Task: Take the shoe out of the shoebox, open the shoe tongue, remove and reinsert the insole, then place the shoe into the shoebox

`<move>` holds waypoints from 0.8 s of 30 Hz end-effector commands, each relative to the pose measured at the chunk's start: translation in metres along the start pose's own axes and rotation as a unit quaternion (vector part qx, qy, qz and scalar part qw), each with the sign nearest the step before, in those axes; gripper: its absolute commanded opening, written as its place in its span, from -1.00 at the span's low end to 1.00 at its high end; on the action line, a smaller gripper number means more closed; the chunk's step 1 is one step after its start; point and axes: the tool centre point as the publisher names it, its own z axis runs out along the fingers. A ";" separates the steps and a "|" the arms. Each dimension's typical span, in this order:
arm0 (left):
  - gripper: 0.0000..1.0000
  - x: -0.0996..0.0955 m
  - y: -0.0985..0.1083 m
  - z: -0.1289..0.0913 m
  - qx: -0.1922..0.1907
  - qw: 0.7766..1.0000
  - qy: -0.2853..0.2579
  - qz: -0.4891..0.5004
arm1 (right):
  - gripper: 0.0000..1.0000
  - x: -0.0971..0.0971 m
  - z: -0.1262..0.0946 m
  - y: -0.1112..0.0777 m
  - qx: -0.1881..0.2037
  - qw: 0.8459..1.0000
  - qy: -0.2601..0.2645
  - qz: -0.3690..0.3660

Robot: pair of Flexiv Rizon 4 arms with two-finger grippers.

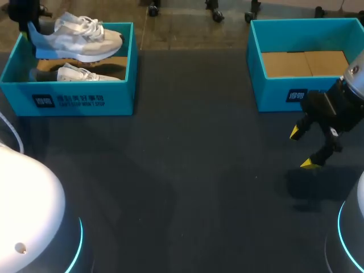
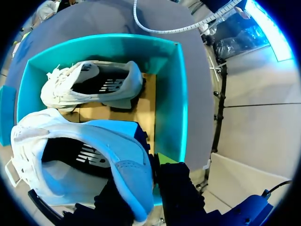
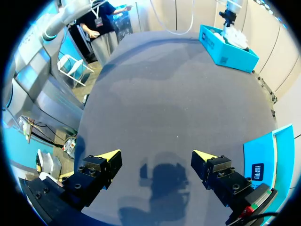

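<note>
Left gripper (image 2: 143, 188) clamped on heel of one shoe (image 1: 79, 37), holding it just above the shoebox (image 1: 68, 99); second shoe (image 1: 79, 74) lies inside. Right gripper (image 1: 302, 148) spread wide over the table (image 1: 187, 170), beside the other box (image 1: 273, 94).

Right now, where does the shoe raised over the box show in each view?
Head view: the raised shoe is at the far left, over the shoebox.
Left wrist view: the raised shoe is right at the left gripper, heel nearest, with the shoebox beyond.
Right wrist view: the raised shoe is small, white and far off, over the shoebox.
Shared landmark: the teal shoebox.
</note>
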 end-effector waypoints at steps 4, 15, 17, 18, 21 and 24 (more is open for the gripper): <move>-1.00 -0.001 0.012 0.009 0.003 1.000 0.009 -0.012 | 1.00 0.000 0.001 0.000 0.002 1.000 0.000 0.000; -1.00 -0.006 0.026 0.033 0.010 0.999 0.018 -0.032 | 1.00 0.000 0.001 0.000 0.002 1.000 0.000 0.000; -1.00 -0.008 0.026 0.037 0.013 0.999 0.013 -0.038 | 1.00 0.000 0.001 0.000 0.002 1.000 0.000 0.000; -1.00 -0.009 0.027 0.040 0.014 0.999 0.013 -0.040 | 1.00 0.000 0.001 0.000 0.002 1.000 0.000 0.000; -1.00 -0.011 0.028 0.044 0.015 0.999 0.013 -0.048 | 1.00 0.000 0.001 0.000 0.002 1.000 0.000 0.000; -1.00 -0.013 0.030 0.048 0.017 0.998 0.009 -0.056 | 1.00 0.000 0.001 0.000 0.002 1.000 0.000 0.000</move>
